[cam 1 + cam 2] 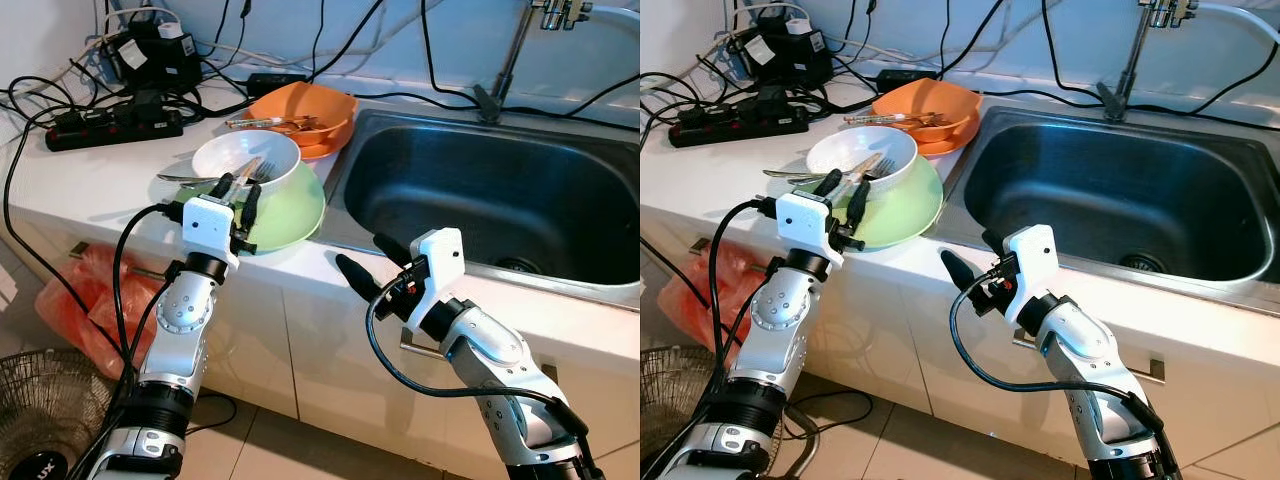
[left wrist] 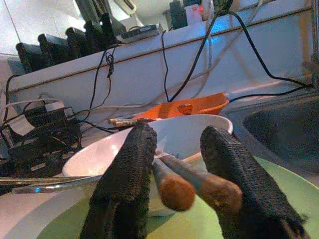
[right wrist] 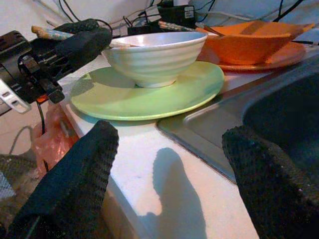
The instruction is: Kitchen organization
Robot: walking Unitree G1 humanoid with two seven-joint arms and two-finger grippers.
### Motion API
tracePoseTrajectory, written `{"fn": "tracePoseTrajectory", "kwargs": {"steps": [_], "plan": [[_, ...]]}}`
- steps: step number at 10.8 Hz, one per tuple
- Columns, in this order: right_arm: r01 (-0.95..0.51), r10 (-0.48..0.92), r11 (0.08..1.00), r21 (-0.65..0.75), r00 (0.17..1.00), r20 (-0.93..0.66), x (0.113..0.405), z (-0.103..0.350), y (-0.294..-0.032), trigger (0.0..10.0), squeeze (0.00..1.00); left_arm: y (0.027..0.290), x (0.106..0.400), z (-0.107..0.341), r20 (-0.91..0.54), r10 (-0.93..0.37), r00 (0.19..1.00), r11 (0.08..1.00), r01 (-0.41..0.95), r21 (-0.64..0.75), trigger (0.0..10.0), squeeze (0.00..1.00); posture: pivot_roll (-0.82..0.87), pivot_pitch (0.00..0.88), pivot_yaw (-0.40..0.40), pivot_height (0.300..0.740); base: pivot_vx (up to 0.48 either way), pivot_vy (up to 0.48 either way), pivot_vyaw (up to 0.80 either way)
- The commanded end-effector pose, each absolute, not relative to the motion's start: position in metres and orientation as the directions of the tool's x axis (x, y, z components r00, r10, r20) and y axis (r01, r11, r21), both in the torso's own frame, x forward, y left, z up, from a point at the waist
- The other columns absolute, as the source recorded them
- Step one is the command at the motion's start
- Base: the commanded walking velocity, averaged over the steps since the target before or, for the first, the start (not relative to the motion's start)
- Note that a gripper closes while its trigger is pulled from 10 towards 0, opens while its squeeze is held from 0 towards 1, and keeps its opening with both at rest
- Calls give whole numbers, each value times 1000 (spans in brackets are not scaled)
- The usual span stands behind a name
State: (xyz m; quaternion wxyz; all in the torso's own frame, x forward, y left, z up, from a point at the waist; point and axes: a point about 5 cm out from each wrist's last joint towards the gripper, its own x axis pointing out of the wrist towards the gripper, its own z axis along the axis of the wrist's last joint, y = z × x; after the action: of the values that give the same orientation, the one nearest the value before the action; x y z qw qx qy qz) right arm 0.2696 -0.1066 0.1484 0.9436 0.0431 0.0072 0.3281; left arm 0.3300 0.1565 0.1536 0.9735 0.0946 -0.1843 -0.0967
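A white bench (image 1: 100, 185) is shown with a steel sink (image 1: 500, 200) set into it on the robot's right. A white bowl (image 1: 240, 165) stands on a green plate (image 1: 295, 215) near the front edge of the bench, just left of the sink. Behind it, an orange bowl (image 1: 305, 108) rests on an orange plate (image 1: 318, 150), with utensils laid across it. A fork (image 1: 185, 178) and other cutlery lie across the white bowl, their handles projecting toward the robot's left.

The left gripper (image 1: 238, 192) is positioned at the near rim of the white bowl. In the left wrist view, two wooden-handled utensils (image 2: 192, 184) are seen between its two black fingers (image 2: 127, 184); the fingers stand close on either side of the handles, but firm contact cannot be confirmed, so whether the gripper is clenched on them cannot be told.

The right gripper (image 1: 372, 262) is held over the front strip of the bench top, near the front left corner of the sink and apart from the dishes. Its fingers (image 3: 75, 184) are spread wide and nothing is held between them.

A black power strip (image 1: 110, 128) and tangled cables (image 1: 150, 45) are placed at the back of the bench. A tap (image 1: 520, 50) rises behind the sink. An orange plastic bag (image 1: 85, 300) hangs beside the cabinet below, and a fan grille (image 1: 45, 420) stands on the floor.
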Motion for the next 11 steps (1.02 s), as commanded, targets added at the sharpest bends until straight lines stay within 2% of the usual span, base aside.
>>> {"fn": "tracePoseTrajectory", "kwargs": {"steps": [1, 6, 9, 11], "plan": [[-619, 619, 780, 93, 785, 28, 269, 152, -108, 10000, 0, 157, 332, 156, 348, -225, 910, 964, 155, 217, 0, 0, 21, 28, 53, 740, 0, 0, 0], [-573, 571, 812, 108, 819, 55, 271, 153, -108, 10000, 0, 153, 333, 165, 376, -244, 894, 959, 165, 229, 0, 0, 21, 32, 58, 740, 0, 0, 0], [-545, 545, 832, 106, 838, 33, 272, 152, -110, 10000, 0, 151, 329, 175, 427, -266, 864, 943, 142, 300, 0, 0, 22, 36, 57, 740, 0, 0, 0], [-486, 484, 869, 96, 874, 45, 279, 152, -117, 10000, 0, 148, 326, 189, 476, -283, 833, 946, 160, 282, 0, 0, 22, 36, 57, 740, 0, 0, 0]]}}
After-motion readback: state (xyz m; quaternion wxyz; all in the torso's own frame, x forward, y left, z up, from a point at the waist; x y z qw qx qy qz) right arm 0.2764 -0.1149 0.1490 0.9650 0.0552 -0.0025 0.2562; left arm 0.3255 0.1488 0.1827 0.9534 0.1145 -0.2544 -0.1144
